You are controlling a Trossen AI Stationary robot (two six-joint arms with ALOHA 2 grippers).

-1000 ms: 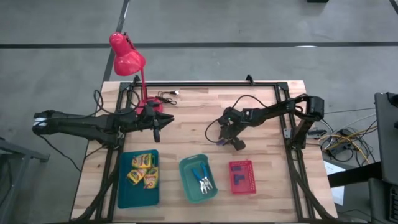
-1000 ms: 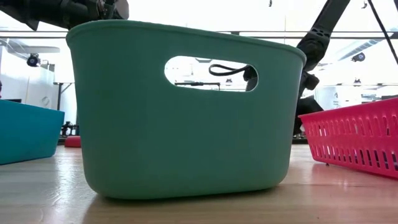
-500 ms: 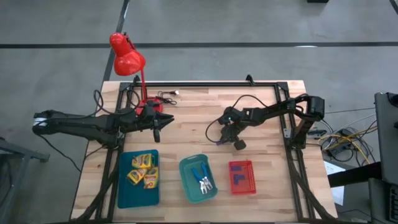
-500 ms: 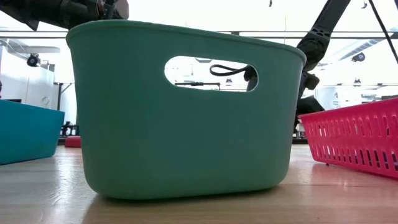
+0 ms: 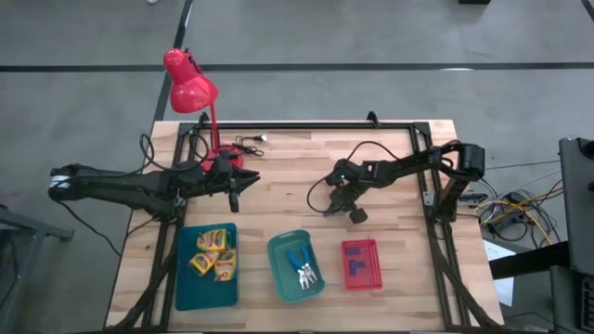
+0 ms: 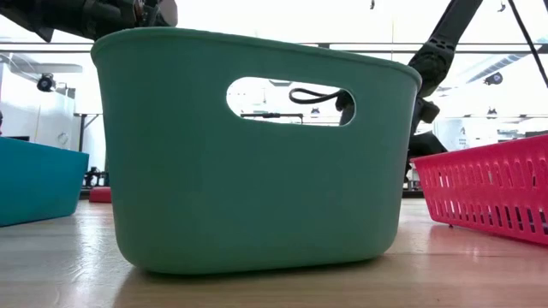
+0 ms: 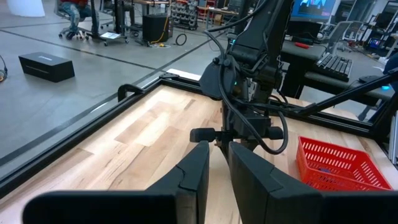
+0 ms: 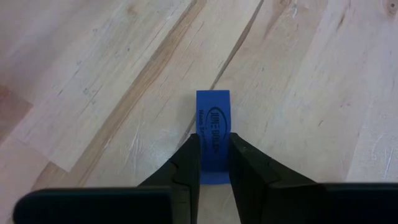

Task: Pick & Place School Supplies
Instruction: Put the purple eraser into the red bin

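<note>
A small blue-purple rectangular block with dark print lies on the wood table right of centre, and my right gripper is shut on it; the high view shows that gripper over the spot. My left gripper hovers shut and empty left of centre, near the lamp base; its fingers point across the table at the right arm. Crayon boxes lie in the teal tray, blue-handled pliers in the green tray, and purple blocks in the red tray. My right gripper pinches the block's two long sides between its two fingers, at the end nearest the wrist. The fingers come from above, slanting down, and lie along the block. The far end of the block sticks out past the fingertips, and the block seems to lie flat on the table.
A red desk lamp stands at the far left with its cable on the table. A black frame runs along the table's edges. In the low view the green tray fills the foreground, with the red tray beside it.
My right gripper has shut on the block without shifting its place over the table. The block lies where it did.
</note>
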